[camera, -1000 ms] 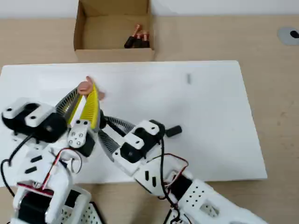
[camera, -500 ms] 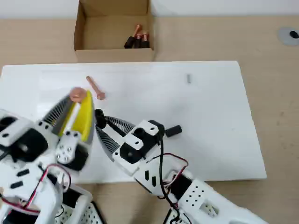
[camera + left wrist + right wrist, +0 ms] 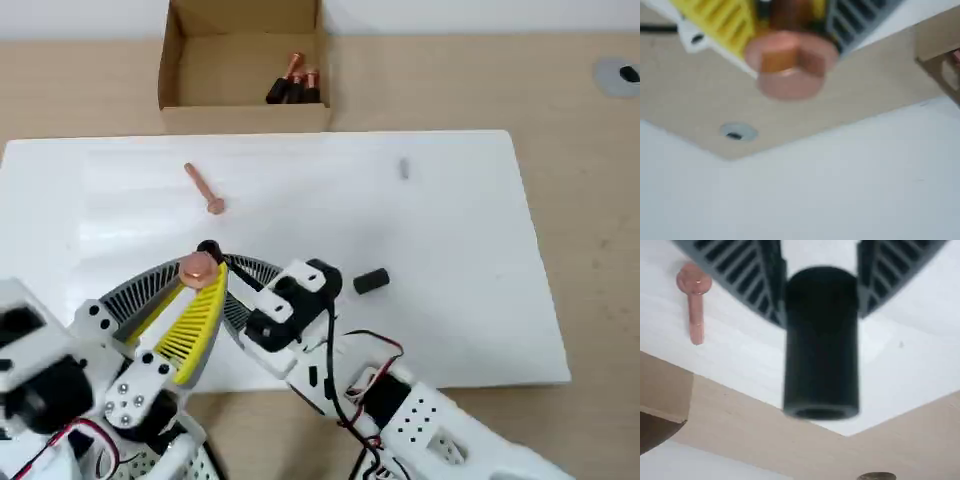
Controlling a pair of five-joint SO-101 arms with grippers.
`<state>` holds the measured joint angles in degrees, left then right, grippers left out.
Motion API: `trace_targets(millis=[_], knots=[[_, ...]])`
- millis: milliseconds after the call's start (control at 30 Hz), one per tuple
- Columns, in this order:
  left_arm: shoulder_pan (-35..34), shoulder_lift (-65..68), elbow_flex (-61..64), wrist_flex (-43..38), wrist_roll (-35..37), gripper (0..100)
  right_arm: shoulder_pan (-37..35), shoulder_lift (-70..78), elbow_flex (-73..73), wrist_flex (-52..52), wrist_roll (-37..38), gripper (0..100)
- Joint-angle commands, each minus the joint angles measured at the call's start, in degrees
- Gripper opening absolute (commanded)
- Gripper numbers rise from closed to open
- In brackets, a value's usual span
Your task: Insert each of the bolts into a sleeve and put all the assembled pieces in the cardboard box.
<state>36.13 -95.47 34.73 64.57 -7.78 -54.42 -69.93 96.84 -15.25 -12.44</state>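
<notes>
Copper bolt (image 3: 198,268) just beside black sleeve (image 3: 209,248)

1. The bolt (image 3: 790,62): head blurred, shank hidden between fingers of the left gripper (image 3: 790,15).
2. The sleeve (image 3: 821,340): one end hidden inside the right gripper (image 3: 821,275).
3. The cardboard box (image 3: 172,70): far edge cut off; assembled pieces (image 3: 296,88) too small to count.

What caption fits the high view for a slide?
Left gripper with a held bolt beside right gripper with a held sleeve; loose bolt and loose sleeve lie on the white sheet.
</notes>
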Motion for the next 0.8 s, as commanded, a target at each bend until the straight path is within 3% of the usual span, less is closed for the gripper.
trace_targets(millis=[0,333,467,767], knots=[[0.7,0.84,-3.96,1.67,-2.73,1,-0.75,-1.45,0.13,-2.02,1.32,1.0],[0.62,0.84,-4.75,1.41,-12.31,1,-0.75,-1.45,0.13,-2.81,1.41,1.0],[-1.76,0.84,-3.96,-3.16,-13.45,1,-0.84,-1.45,0.13,-2.81,1.41,1.0],[-3.16,0.84,5.98,-11.96,-4.57,1,-1.01,-1.45,0.13,-2.99,1.32,1.0]])
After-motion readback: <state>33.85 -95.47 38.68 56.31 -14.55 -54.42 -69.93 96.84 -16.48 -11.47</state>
